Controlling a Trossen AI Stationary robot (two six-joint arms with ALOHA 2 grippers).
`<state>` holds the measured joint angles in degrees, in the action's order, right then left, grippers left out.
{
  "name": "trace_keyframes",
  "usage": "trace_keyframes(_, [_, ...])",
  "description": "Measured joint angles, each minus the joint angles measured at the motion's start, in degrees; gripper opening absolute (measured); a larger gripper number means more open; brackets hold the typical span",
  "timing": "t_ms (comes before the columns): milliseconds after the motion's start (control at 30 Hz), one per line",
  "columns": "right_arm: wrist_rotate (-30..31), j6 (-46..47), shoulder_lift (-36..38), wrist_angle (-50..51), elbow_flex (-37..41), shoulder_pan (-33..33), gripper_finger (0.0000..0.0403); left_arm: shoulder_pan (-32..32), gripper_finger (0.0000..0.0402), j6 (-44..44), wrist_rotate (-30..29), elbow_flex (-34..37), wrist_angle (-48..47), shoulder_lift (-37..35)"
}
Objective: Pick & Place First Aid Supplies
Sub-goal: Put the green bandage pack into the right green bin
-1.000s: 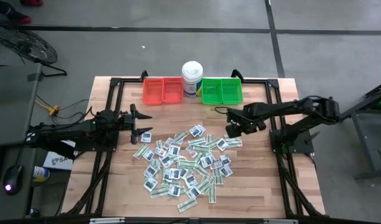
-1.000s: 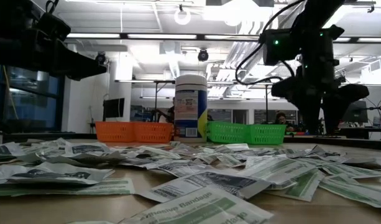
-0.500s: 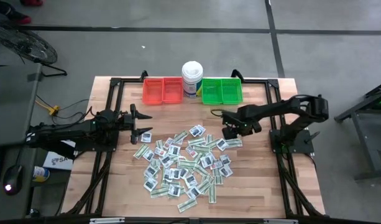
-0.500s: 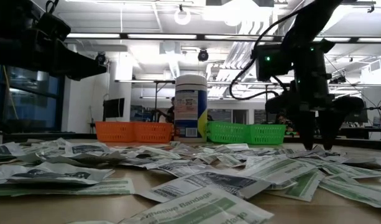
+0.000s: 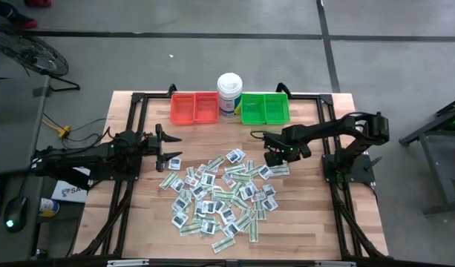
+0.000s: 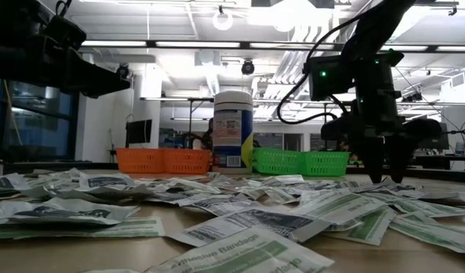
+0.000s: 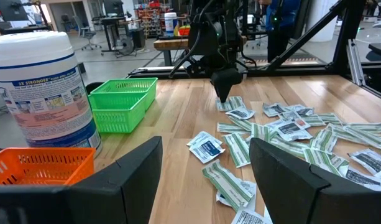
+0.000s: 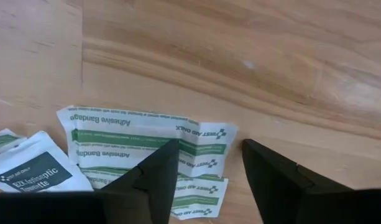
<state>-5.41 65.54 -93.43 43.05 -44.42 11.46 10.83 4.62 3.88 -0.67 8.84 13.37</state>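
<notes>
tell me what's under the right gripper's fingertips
Under the right gripper, jaws open, lies a green-and-white adhesive bandage strip on the wooden table, overlapping another strip. The fingers cover part of them, so contact can't be told.

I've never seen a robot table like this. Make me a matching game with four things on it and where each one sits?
Things:
1. tall white round tub
2. red plastic bin
3. green plastic bin
4. right pincer

Places:
A. on the tub's right side in the overhead view
B. low over a green-and-white bandage strip at the pile's edge
C. between the two bins
D. on the tub's left side in the overhead view

Pairs: 1-C, 2-D, 3-A, 4-B
</notes>
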Motion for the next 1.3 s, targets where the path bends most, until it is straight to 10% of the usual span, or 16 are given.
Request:
trace_keyframes(667, [1.7,-0.4,0.9,-0.4,0.3,0.0,0.0006,0.0,0.0238,0.0,0.0,0.0,0.0,0.0])
trace_keyframes(1300, [1.8,0.1,7.2,-2.4,0.5,0.1,0.0001,0.0,0.0238,0.0,0.0,0.0,0.0,0.0])
